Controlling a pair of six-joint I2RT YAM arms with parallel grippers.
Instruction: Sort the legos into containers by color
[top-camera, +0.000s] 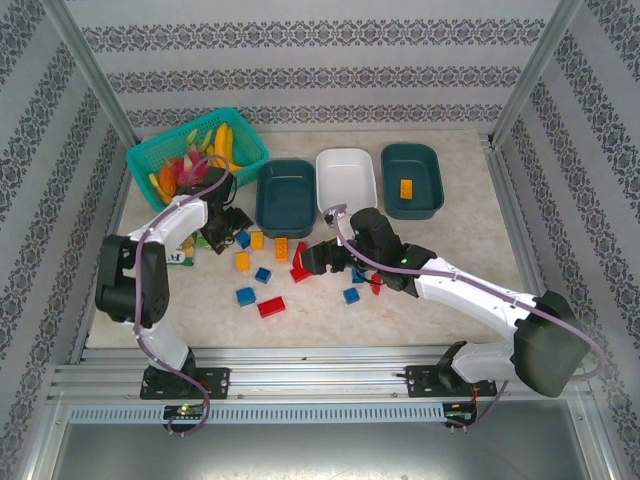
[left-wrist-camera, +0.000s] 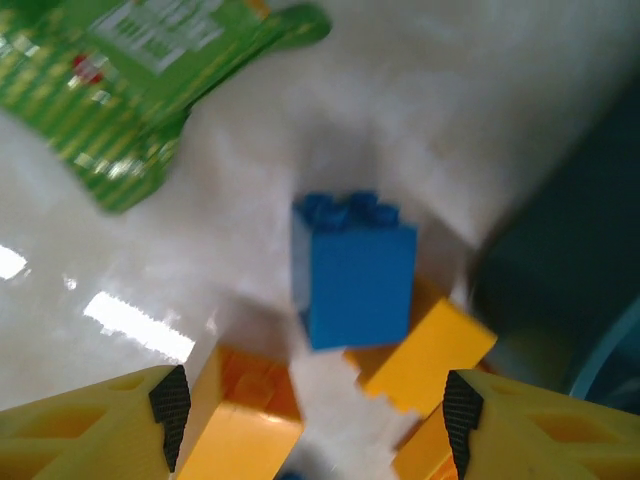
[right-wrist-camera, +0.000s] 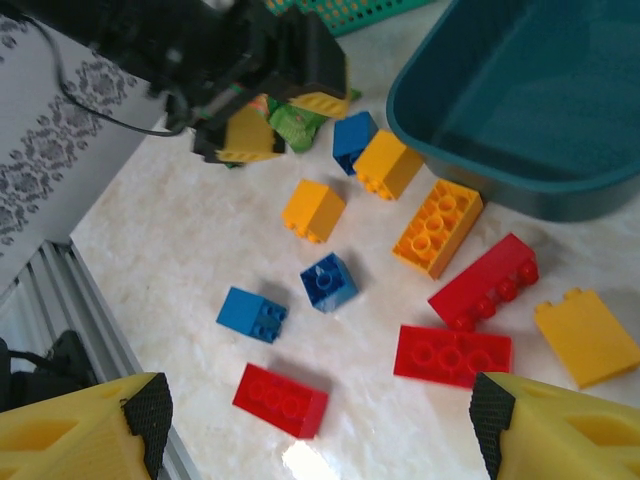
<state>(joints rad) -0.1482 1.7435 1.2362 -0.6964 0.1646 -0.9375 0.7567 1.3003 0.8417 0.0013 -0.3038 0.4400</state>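
Red, blue and orange legos lie scattered on the table in front of the containers: a dark teal tray (top-camera: 286, 195), a white tray (top-camera: 346, 180) and a second dark teal tray (top-camera: 422, 165) holding one orange brick (top-camera: 406, 187). My left gripper (top-camera: 232, 224) hovers open by the first teal tray. Under it stand a blue brick (left-wrist-camera: 355, 270) and two orange bricks (left-wrist-camera: 425, 355) (left-wrist-camera: 240, 415), and the view is blurred. My right gripper (top-camera: 310, 262) is open above the pile. A red brick (right-wrist-camera: 281, 400) lies below its fingers, beside another red brick (right-wrist-camera: 452, 354) and two blue ones (right-wrist-camera: 329, 282) (right-wrist-camera: 252, 315).
A bright teal mesh basket (top-camera: 196, 158) with toy fruit stands at the back left. A green packet (left-wrist-camera: 130, 80) lies on the table by the left arm. Metal frame posts and rails border the table.
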